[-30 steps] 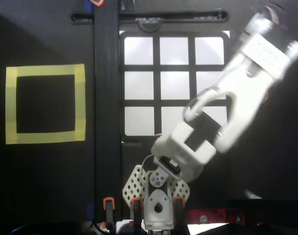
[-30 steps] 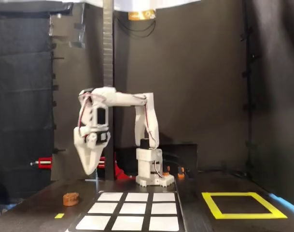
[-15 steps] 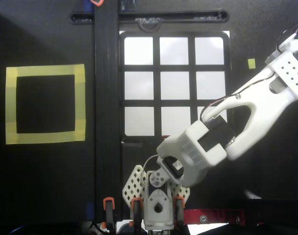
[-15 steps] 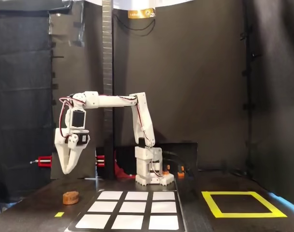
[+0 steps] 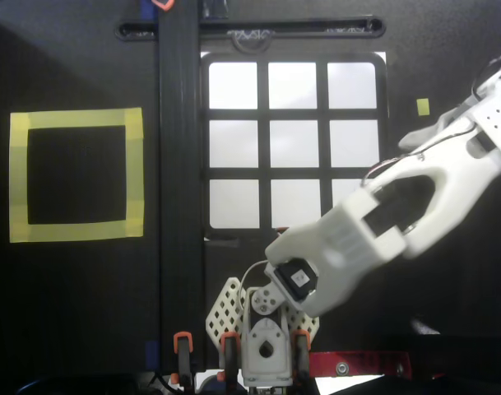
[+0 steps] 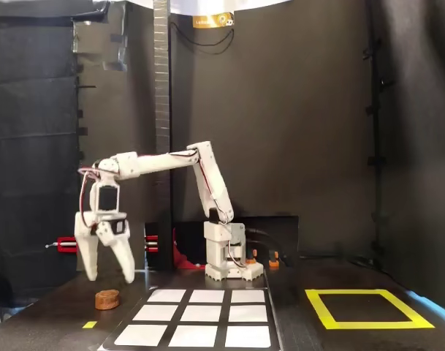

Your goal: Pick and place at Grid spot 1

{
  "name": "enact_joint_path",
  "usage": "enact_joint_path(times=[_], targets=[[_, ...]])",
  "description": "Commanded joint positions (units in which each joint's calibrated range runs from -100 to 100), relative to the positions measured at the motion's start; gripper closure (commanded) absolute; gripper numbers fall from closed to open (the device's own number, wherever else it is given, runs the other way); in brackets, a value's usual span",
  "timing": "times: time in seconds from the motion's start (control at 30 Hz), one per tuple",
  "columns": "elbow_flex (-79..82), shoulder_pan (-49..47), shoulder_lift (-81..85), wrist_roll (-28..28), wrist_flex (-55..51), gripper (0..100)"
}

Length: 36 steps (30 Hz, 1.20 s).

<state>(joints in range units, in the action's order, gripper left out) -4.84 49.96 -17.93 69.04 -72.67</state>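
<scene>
In the fixed view the claw (image 6: pixel 105 276) hangs point-down with its two fingers spread wide, empty, just above a small brown object (image 6: pixel 107 298) lying on the dark desk (image 6: pixel 47 322) beside the lit grid. The wide spread looks meant to straddle the piece before descending. In the overhead view the arm (image 5: pixel 373 226) reaches off the right edge, hiding claw and object. Grid spot 1 (image 5: pixel 233 85), the upper-left cell there, glows bare, well apart from the claw.
</scene>
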Motion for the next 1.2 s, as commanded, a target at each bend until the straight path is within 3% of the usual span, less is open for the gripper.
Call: enact_joint_path(times=[0.0,0.33,0.47,0.57,0.83,1.17], targets=[[-1.9,0.2,-3.0,0.2,3.1,65],[-1.8,-0.4,-7.5,0.3,3.6,65],[-1.7,-0.3,-7.7,0.5,3.6,85],[-1.7,-0.2,-7.7,0.6,3.6,90],[-1.9,-0.9,-4.6,0.5,2.1,90],[-1.9,-2.7,14.8,0.4,-13.3,89]])
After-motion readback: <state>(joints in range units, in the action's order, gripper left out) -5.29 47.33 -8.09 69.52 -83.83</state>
